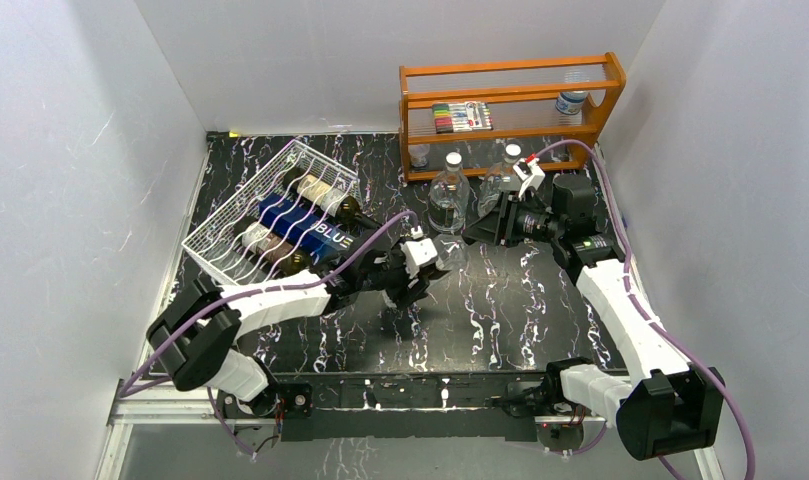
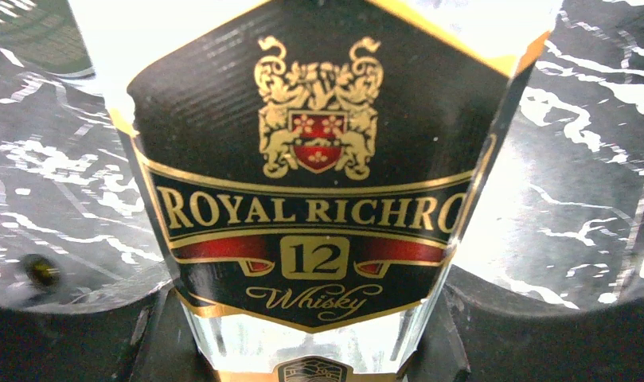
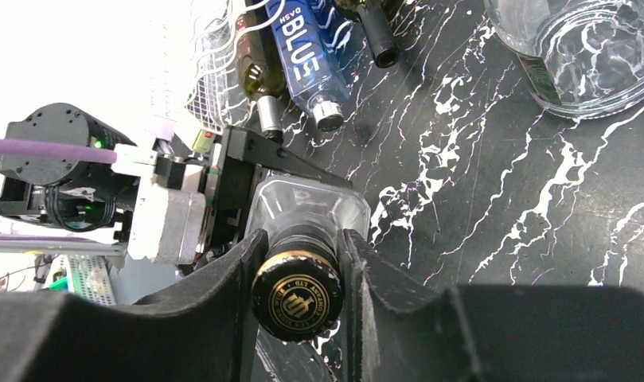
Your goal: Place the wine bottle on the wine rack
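Surface (image 1: pixel 520 300): black marble pattern with white veins. Plain white walls (image 1: pixel 80 150) close it in on the left, back and right.

Wine rack (image 1: pixel 230 215): white wire, back left, set at an angle. Several bottles lie in it side by side, among them a blue bottle (image 3: pixel 298 48) marked BLUE. Their necks poke out of the rack's open end.

Orange wooden shelf (image 1: pixel 510 70): against the back wall, right of centre. A marker set (image 1: pixel 462 117) sits on its middle level. Two clear bottles (image 1: pixel 448 190) stand upright on the surface in front of it.

Whisky bottle (image 2: pixel 314 183): clear glass, black and gold label reading ROYAL RICHRO 12 Whisky. It is mid-surface, outside the rack and just right of the rack's near end, held by the left arm. Cannot tell whether it touches the surface.

Left claw (image 1: pixel 420 262): closed on the bottle's body, dark fingers either side of the lower label.

Right claw (image 3: pixel 300 247): narrow, fingers opening on both sides of the neck just below the black and gold cap.
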Tool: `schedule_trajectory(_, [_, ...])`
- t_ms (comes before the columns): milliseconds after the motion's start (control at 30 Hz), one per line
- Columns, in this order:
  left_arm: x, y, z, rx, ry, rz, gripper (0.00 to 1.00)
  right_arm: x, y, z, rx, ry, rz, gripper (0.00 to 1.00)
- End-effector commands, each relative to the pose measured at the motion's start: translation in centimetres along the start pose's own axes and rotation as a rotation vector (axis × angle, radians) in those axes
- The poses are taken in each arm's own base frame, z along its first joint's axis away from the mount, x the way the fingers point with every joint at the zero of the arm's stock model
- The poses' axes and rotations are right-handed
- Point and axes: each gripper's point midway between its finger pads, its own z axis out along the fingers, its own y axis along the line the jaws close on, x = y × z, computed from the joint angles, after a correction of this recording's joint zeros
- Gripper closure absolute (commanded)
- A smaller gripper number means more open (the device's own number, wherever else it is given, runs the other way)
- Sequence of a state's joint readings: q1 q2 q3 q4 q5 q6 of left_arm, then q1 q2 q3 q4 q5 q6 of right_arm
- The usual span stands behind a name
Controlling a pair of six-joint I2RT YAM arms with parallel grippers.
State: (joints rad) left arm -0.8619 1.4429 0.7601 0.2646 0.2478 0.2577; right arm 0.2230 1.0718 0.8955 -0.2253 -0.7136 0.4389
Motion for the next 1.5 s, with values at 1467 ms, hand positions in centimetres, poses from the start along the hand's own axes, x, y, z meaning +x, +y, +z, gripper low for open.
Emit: schedule_trajectory(1467, [-15.6,9.1,-7.1,-0.501,-0.268,1.254,1.0,7.0,2.5,0.1,0.068,0.372,-0.29,0.22])
